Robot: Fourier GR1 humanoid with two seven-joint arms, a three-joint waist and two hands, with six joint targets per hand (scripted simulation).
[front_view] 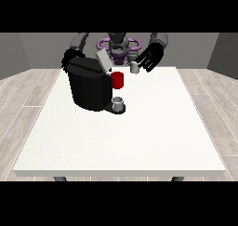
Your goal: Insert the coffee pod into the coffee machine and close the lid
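from my seat i saw the white surface (139, 141) with the black coffee machine (88, 88) standing on its far part, toward the view's left. the machine's grey lid (102, 61) was raised and tilted up above the body, so it was not closed. a red part (117, 80) showed on the machine's front, facing the view's right, and below it a small grey cup (118, 102) sat on the machine's dark base plate.

the hand at the view's right (149, 57) hung above the surface's far edge, just right of the raised lid. its fingers reached toward the view's left, and the small grey coffee pod (135, 68) sat at their tips, pinched there as far as i could make out. the pod was up in the air, near the open top of the machine but apart from it, not inside.

the hand at the view's left (69, 57) was mostly hidden behind the machine's upper back corner; i could not tell how its fingers lay or whether it touched the machine.

i could read no brand, label or writing on the machine, the cup or the pod.
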